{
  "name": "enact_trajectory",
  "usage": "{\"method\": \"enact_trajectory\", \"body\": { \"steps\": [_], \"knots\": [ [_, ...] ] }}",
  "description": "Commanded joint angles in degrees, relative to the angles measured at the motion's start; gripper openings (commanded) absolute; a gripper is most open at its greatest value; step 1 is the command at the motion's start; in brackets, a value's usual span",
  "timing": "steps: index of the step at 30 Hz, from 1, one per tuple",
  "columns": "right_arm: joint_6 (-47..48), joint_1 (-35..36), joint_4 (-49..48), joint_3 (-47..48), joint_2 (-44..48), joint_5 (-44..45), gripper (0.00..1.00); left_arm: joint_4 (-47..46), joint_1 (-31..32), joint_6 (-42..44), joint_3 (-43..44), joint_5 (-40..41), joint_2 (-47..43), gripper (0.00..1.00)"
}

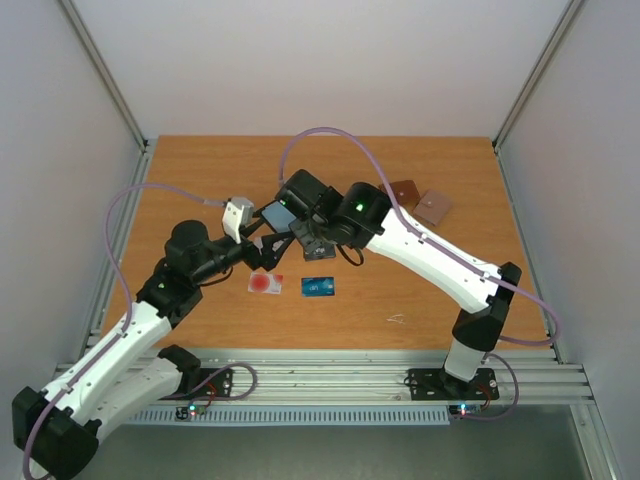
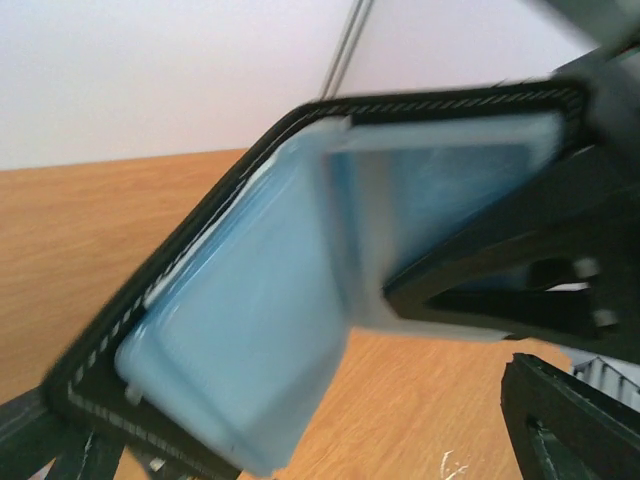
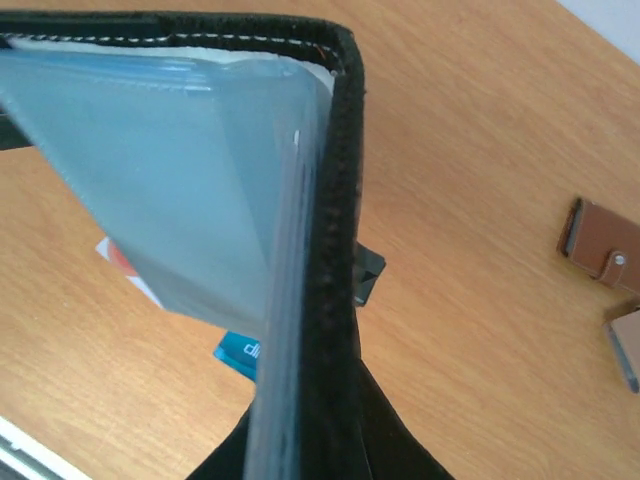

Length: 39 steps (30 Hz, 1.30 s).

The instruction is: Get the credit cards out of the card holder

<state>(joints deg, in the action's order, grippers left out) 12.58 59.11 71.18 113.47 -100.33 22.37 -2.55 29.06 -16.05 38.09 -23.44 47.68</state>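
The card holder [image 1: 280, 213] is a black wallet with a light blue lining, held open above the table's middle. My right gripper [image 1: 300, 228] is shut on its edge; in the right wrist view the black spine [image 3: 340, 250] runs down into the gripper [image 3: 320, 440]. My left gripper [image 1: 268, 248] stands open just left of the holder, its fingers [image 2: 565, 410] wide apart with the blue lining [image 2: 250, 330] close in front. Two credit cards lie on the table: a white one with a red circle [image 1: 265, 284] [image 3: 120, 258] and a blue one [image 1: 318, 287] [image 3: 238, 352]. A dark flat corner [image 3: 368, 272] shows beside the spine.
A dark brown wallet [image 1: 404, 190] [image 3: 600, 245] and a tan-pink wallet [image 1: 433, 207] [image 3: 625, 345] lie at the back right. White scratch marks [image 1: 396, 319] are on the wood near the front. Grey walls and metal rails frame the table [image 1: 200, 180].
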Motion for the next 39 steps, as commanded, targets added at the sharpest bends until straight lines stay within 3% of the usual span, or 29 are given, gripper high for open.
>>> {"method": "enact_trajectory", "body": {
  "steps": [1, 4, 7, 9, 12, 16, 20, 25, 28, 30, 31, 35, 36, 39],
  "knots": [
    [4.3, 0.0, -3.1, -0.1, 3.5, -7.4, 0.01, 2.1, 0.3, 1.7, -1.4, 6.3, -0.1, 0.99],
    [6.5, -3.6, -7.6, -5.4, 8.2, -21.9, 0.01, 4.2, 0.2, 4.2, -1.4, 5.9, -1.6, 0.91],
    [10.2, -7.1, -11.5, -11.2, 13.6, -37.4, 0.01, 3.9, -1.1, 4.6, -1.3, 4.8, -3.2, 0.96],
    [13.2, -8.4, -12.6, -14.4, 16.9, -45.0, 0.01, 3.2, -2.6, 3.3, -1.4, -0.8, -4.1, 0.99],
    [16.5, -10.4, -12.4, -17.1, 20.5, -54.9, 0.03, -5.2, -4.1, 0.7, -2.5, -13.9, -5.0, 0.99],
    [18.5, -11.0, -11.8, -17.3, 22.1, -56.7, 0.04, -10.5, -3.8, -0.9, -1.5, -27.0, -3.7, 0.99],
    [18.7, -11.0, -13.6, -17.0, 21.6, -58.4, 0.06, -10.2, -2.4, 0.9, 1.4, -30.0, -1.9, 0.92],
    [16.8, -11.5, -13.7, -16.8, 21.3, -51.2, 0.06, -9.7, -1.8, 0.4, 2.0, -32.2, -2.1, 0.99],
    [16.1, -11.6, -12.8, -15.6, 20.1, -49.6, 0.05, -9.8, -1.7, -0.5, 2.3, -28.5, -1.9, 0.99],
    [16.4, -11.6, -12.8, -15.1, 19.7, -52.5, 0.06, -9.9, -1.6, -1.7, 2.3, -25.8, -1.7, 0.89],
    [16.5, -11.6, -13.2, -15.2, 19.8, -53.7, 0.07, -9.9, -1.6, -1.9, 2.3, -24.7, -1.7, 0.78],
    [17.7, -11.6, -14.3, -16.7, 21.3, -55.8, 0.2, -8.8, -1.6, -1.7, 2.3, -24.4, -1.8, 0.08],
    [18.1, -11.6, -14.6, -17.3, 21.9, -55.8, 0.25, -8.5, -1.6, -1.3, 2.1, -24.5, -1.9, 0.01],
    [18.7, -13.2, -15.4, -19.8, 25.2, -54.8, 0.34, -8.7, -1.7, -1.3, 2.0, -23.4, -2.4, 0.0]
  ]
}}
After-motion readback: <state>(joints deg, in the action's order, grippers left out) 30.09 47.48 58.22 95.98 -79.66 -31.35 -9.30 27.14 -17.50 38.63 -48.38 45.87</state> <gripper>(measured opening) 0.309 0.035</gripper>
